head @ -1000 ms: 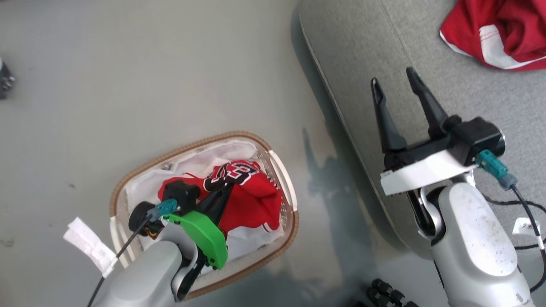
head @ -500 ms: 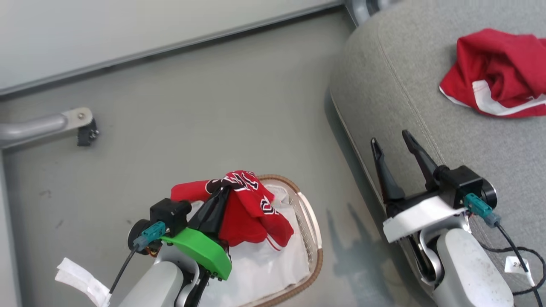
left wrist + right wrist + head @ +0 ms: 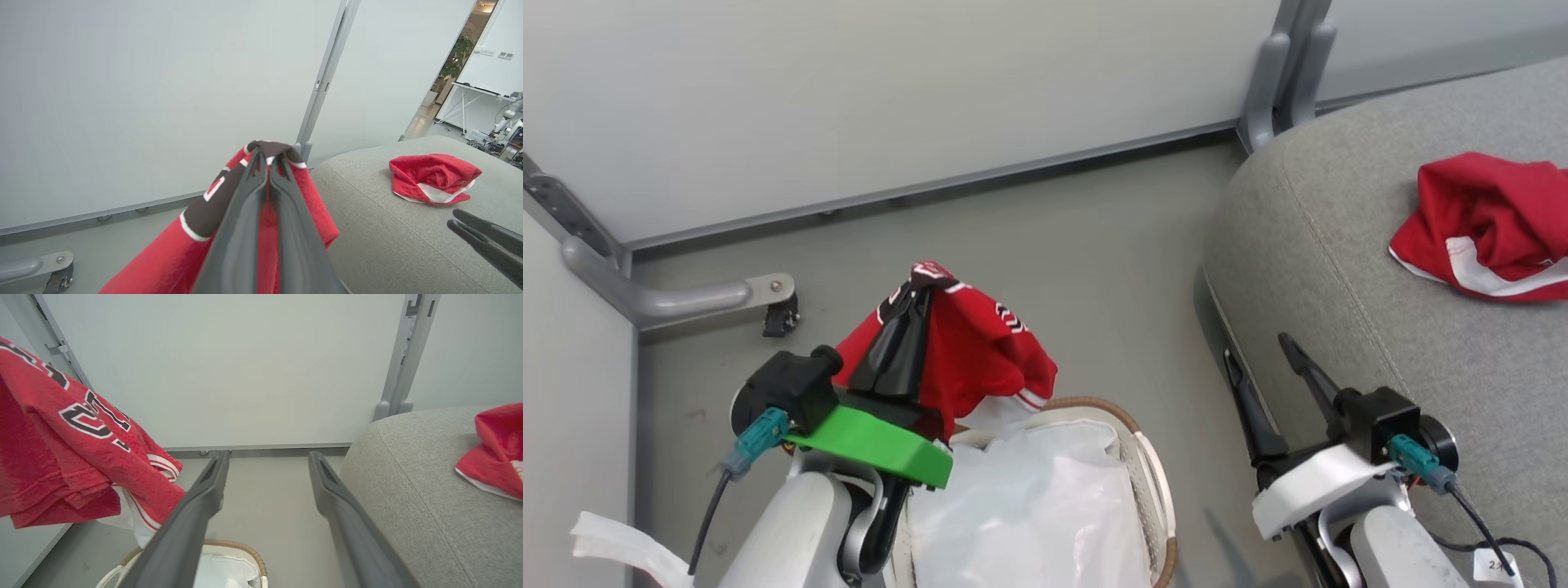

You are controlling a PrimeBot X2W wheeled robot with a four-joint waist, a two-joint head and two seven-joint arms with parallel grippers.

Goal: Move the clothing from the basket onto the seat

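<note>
Currently held: jersey [image 3: 980,351], pinched at a black-trimmed edge by the left pincer [image 3: 920,286]; jaws fully shut on the cloth, fabric bunched over the tips.
Jersey position: draped down both sides of the left pincer and hanging free. Low hem is near the basket [image 3: 1104,408] rim below the pincer; contact there cannot be told. Not yet over the seat [image 3: 1339,269].
Why held high: lift is judged to be for clearing the hanging hem off the rim before the carry across.
Right pincer [image 3: 1258,349]: jaws spread wide, nothing held. Parked at the seat edge, apart from the jersey, probably kept out of the left arm's path.
Other garment [image 3: 1478,220]: crumpled on the seat, well beyond the right pincer tips; counted as delivered.
Basket inside: white liner [image 3: 1037,506] seen below the left pincer; part is hidden by the arm.
Change vs earlier: a second ago the left pincer was down in the basket, on the jersey. Jersey has since been raised out.
Camera: head view has been tilted up, with the wall [image 3: 890,98] now in frame, so much of the picture shift is camera, not objects.
Right pincer spread: unchanged.
Remaining: jersey to be carried toward the right pincer's side, over the seat, then released.
</note>
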